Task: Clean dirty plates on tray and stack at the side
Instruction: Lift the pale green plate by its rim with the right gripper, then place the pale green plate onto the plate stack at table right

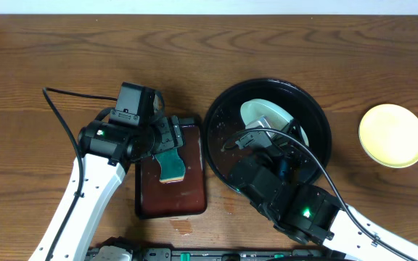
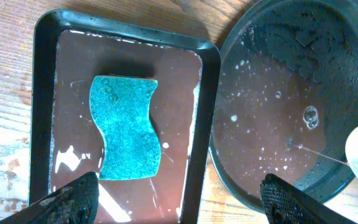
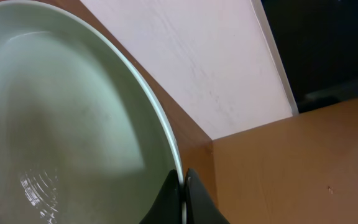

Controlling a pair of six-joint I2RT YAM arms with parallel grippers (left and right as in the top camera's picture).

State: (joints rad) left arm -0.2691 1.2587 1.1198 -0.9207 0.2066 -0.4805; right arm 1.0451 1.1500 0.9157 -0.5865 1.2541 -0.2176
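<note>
Closest to the right wrist camera, the right gripper (image 3: 183,200) is clamped on the rim of a mint-white plate (image 3: 61,118). Its two dark fingertips meet on either side of the thin white edge. The plate fills the left of that view and is tilted, with its hollow face towards the camera and a wet sheen low on the bowl.

From overhead, this plate is held in the air above the round black tray (image 1: 318,148), towards its far side, with the right arm reaching in from the near edge. A second pale edge shows just beside it, but I cannot tell whether that is another plate. The tray floor is wet, with specks and a bubble.

The left gripper (image 2: 179,202) is spread wide and grips nothing. Its fingers (image 2: 73,199) sit at the two bottom corners of the left wrist view, hovering above the blue-green sponge (image 2: 126,127). The sponge lies flat in the rectangular red-brown tray (image 2: 42,93), which is wet and touches or nearly touches the black tray's left rim. The held plate is well apart from the sponge, across that rim.

Farther right, a pale yellow plate (image 1: 392,135) lies alone on the wooden table (image 1: 194,51), outside the black tray.
</note>
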